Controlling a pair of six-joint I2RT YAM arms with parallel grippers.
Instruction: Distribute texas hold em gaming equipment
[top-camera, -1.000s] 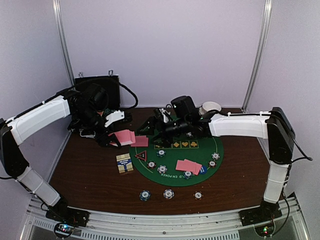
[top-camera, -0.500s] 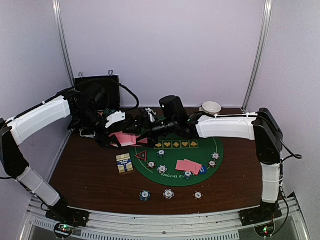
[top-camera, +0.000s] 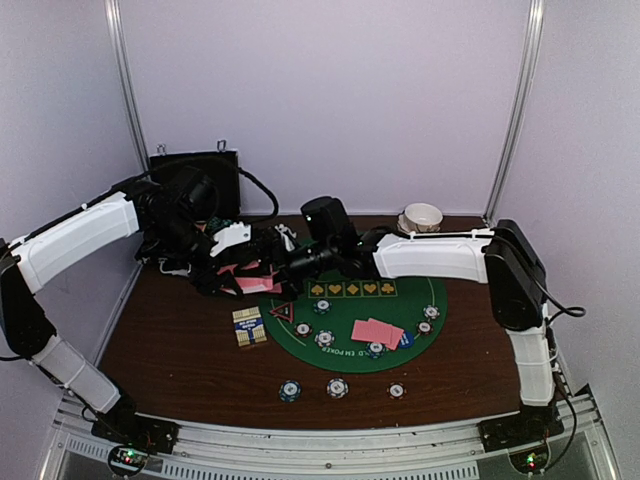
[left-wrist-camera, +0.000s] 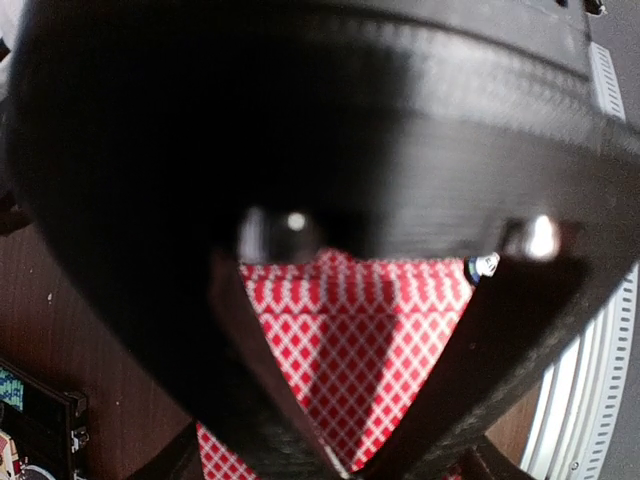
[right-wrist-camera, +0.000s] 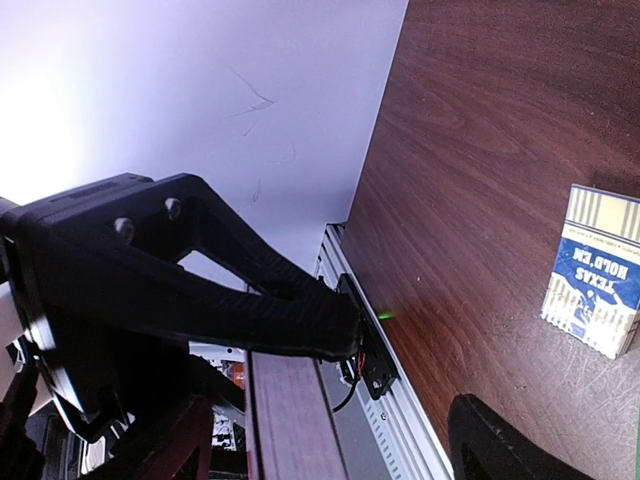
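Left end effector (top-camera: 222, 276): closed on a stack of pink cards (top-camera: 250, 279), held well above the desk (top-camera: 170, 345). Its wrist view shows the diamond-patterned backs (left-wrist-camera: 350, 340) pinched between both fingers (left-wrist-camera: 262, 385).

Right end effector (top-camera: 264, 250): its arm is stretched across toward the left one. The tips are right at the held stack, on its far side. Cannot tell from above whether they touch the cards. In its own wrist view the jaws stand apart with nothing clamped between them. A pinkish flat edge shows below the upper finger (right-wrist-camera: 250, 300), too blurred to identify.

Around the two end effectors:
- Card box (top-camera: 249, 326), flat on bare wood, just on the near side of the left end effector. It is also seen off to the right in the right wrist view (right-wrist-camera: 598, 282).
- Triangle marker (top-camera: 282, 310), below and right of the held stack, on the left rim of the green mat (top-camera: 345, 316).
- Two loose cards (top-camera: 376, 331), face down and overlapping on the mat, well right of both end effectors. A blue button (top-camera: 405, 340) lies just beside them.
- Chips (top-camera: 325, 339) are scattered over the mat's near half.
- Three more chips (top-camera: 337, 387) sit in a row on bare wood beyond the mat's near edge.
- Black case (top-camera: 195, 172) stands against the back wall behind the left end effector.
- White bowl sits far right of the right end effector.
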